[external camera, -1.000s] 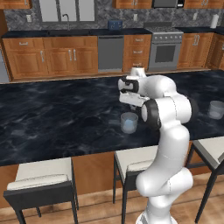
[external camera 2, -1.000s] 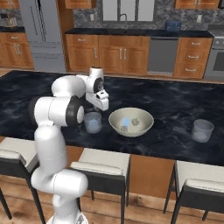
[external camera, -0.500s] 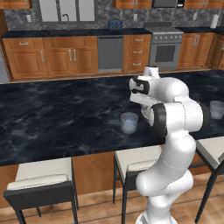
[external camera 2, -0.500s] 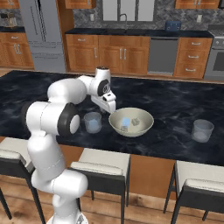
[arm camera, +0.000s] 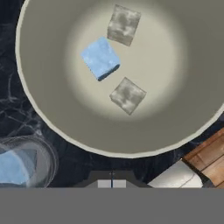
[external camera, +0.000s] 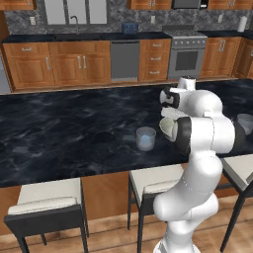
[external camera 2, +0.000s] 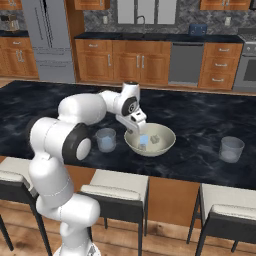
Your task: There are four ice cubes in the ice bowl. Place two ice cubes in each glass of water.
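Our pincer [external camera 2: 136, 131], pressed together and empty, hangs over the ice bowl [arm camera: 52, 118] holding three ice cubes [arm camera: 100, 58].

Cream-white bowl [arm camera: 52, 118], plain. Inside: one pale blue cube [arm camera: 100, 58], two mottled grey-beige cubes [arm camera: 124, 24] [arm camera: 127, 95]. Clear bluish-tinted glass [external camera 2: 106, 139] left; matching glass [external camera 2: 231, 149] right. Black countertop [external camera 2: 200, 117], grey-white marbling. Orange-brown wood cabinets [external camera 2: 125, 62] far.

The bench [external camera 2: 200, 120] is shiny dark stone. The bowl [arm camera: 57, 109] looks smooth and matt. The cupboards [external camera: 64, 64] are wood.
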